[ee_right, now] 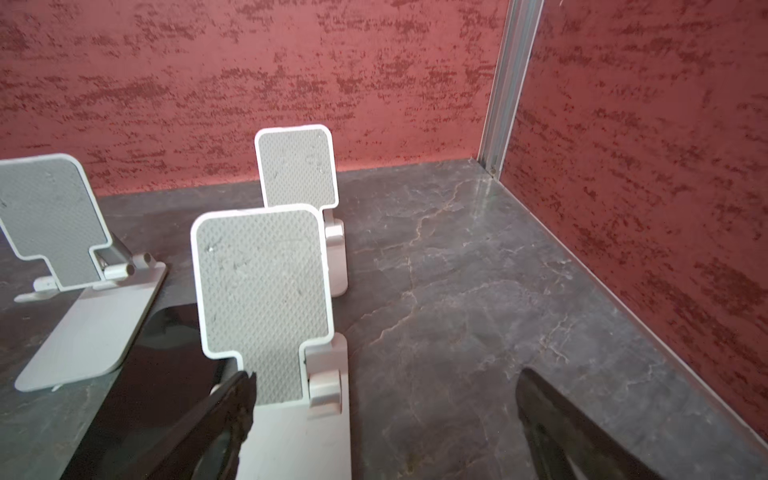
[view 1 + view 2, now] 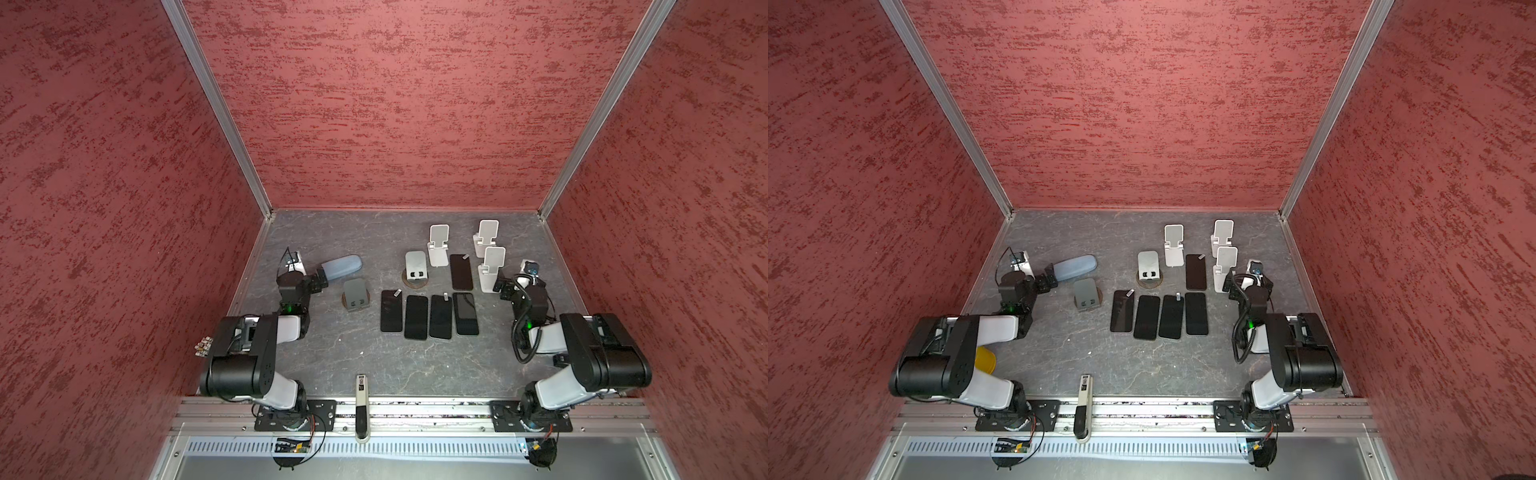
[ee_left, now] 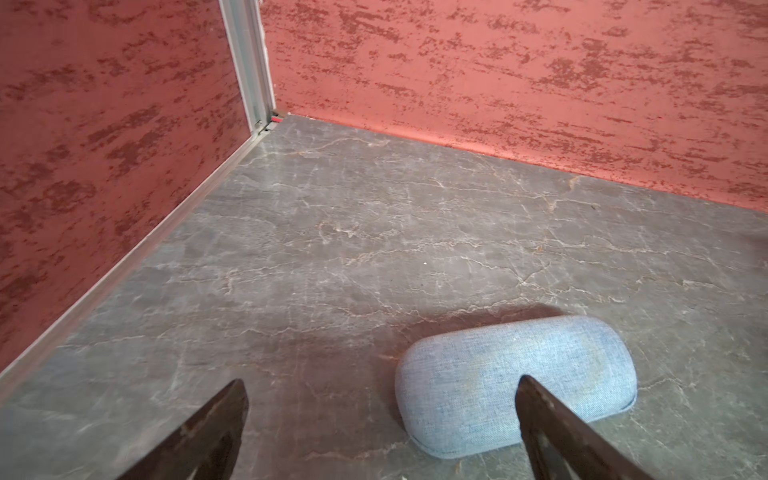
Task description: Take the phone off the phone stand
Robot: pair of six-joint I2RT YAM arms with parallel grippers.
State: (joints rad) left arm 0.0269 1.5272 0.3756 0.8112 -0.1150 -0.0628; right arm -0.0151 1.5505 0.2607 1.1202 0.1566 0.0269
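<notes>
Right fingers (image 1: 232, 415) and left fingers (image 3: 216, 419) spread wide, empty; phone (image 2: 461, 272) flat on worktop (image 2: 332, 365) just beside white stand (image 2: 494, 257), seemingly already off: withdraw right arm straight, without clipping that stand.

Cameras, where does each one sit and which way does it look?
Top views: high over the near edge, looking down at the table, phones and white stands; left arm and right arm show whole.
Left wrist: on the left arm, looking along the open left gripper at the blue case; only fingertips show.
Right wrist: on the right arm, looking past the open right gripper at three white stands; only fingertips show.
Shared: top views also show the blue case and those stands.
</notes>
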